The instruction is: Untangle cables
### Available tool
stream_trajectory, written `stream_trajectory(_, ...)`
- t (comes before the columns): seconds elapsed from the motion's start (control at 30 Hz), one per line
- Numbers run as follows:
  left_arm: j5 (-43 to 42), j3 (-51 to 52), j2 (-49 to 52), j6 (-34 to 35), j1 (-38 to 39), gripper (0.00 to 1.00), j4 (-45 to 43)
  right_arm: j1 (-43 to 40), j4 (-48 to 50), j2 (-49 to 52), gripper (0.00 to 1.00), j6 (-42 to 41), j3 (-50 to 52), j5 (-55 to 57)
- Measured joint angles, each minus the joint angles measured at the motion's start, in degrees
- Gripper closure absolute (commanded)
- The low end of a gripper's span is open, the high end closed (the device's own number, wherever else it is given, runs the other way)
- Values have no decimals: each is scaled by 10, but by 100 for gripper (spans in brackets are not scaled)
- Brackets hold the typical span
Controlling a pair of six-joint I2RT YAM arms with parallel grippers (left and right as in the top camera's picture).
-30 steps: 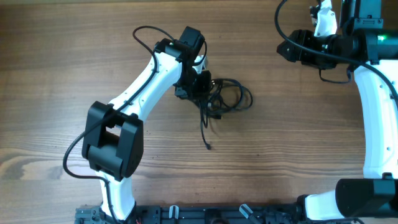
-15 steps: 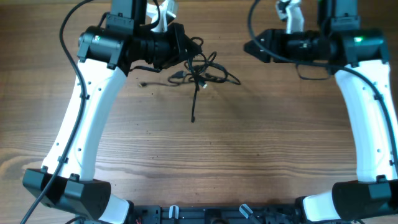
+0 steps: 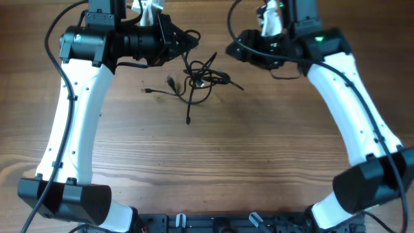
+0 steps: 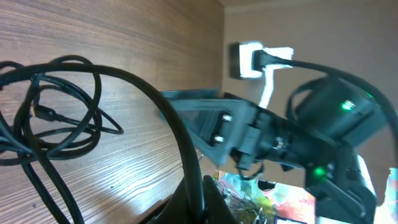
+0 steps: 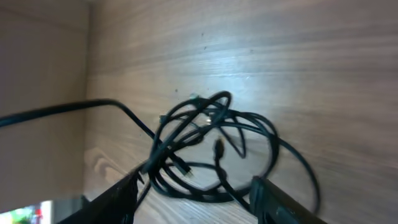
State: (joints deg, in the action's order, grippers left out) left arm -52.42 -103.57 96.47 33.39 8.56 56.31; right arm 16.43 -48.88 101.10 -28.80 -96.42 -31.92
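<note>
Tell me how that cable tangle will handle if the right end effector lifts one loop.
Probably floppy: the cables lie in loose curves, so a lifted loop should droop. Likely light, since the strands are thin. The loops cross one another, so pulling one would probably drag the whole bunch along.

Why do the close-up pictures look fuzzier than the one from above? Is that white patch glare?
Overhead view: sharp and evenly lit, the cables crisp. Left wrist view: the nearest strand looms thick and blurred, likely too close to focus. Right wrist view: soft all over; yes, light glares off the table.
</note>
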Motion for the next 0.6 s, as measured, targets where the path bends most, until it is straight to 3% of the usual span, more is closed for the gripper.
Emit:
stream_trajectory(0.23,0,0,0,0,0,96,0,30,59,49,44,-96,1,-23)
stream_trajectory(0.37,0,0,0,0,0,96,0,37,94,70,53,-139,2,-36)
stream_trajectory(0.5,0,0,0,0,0,96,0,40,116,102,67,-168,3,-51)
stream_trajectory(0.53,0,0,0,0,0,96,0,40,124,106,73,-170,4,-54)
stream_trajectory(0.57,0,0,0,0,0,96,0,40,129,108,88,-174,4,-54)
stream_trajectory(0.6,0,0,0,0,0,96,0,40,130,109,96,-174,4,-55)
